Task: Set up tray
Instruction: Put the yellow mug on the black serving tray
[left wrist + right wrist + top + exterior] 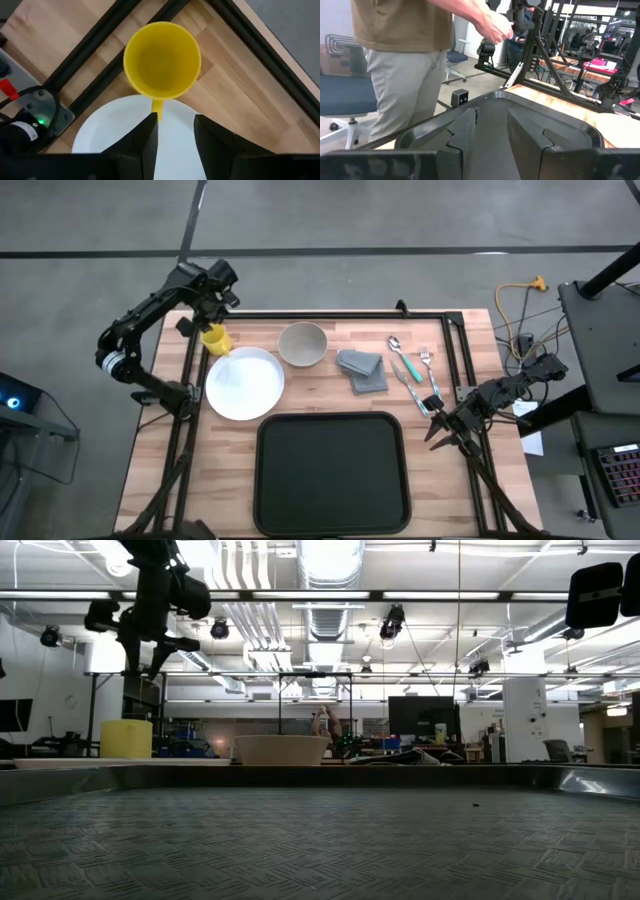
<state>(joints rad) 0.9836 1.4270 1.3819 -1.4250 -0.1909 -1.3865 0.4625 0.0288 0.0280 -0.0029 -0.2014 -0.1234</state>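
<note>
Left gripper [173, 131] above yellow cup [162, 59], fingers apart, empty; cup handle just ahead of the gap. Cup sits at far-left table corner, touching rim of white plate [244, 383]. Right gripper [491, 131] raised at table's right edge, fingers apart, empty, facing tray [333, 473]. Tray empty, at near-centre of table [455, 500]. Person [407, 60] stands beyond tray in right wrist view.

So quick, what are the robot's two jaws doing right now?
Left gripper: jaws open, empty, above the yellow cup.
Right gripper: jaws open, empty, near the tray.
</note>
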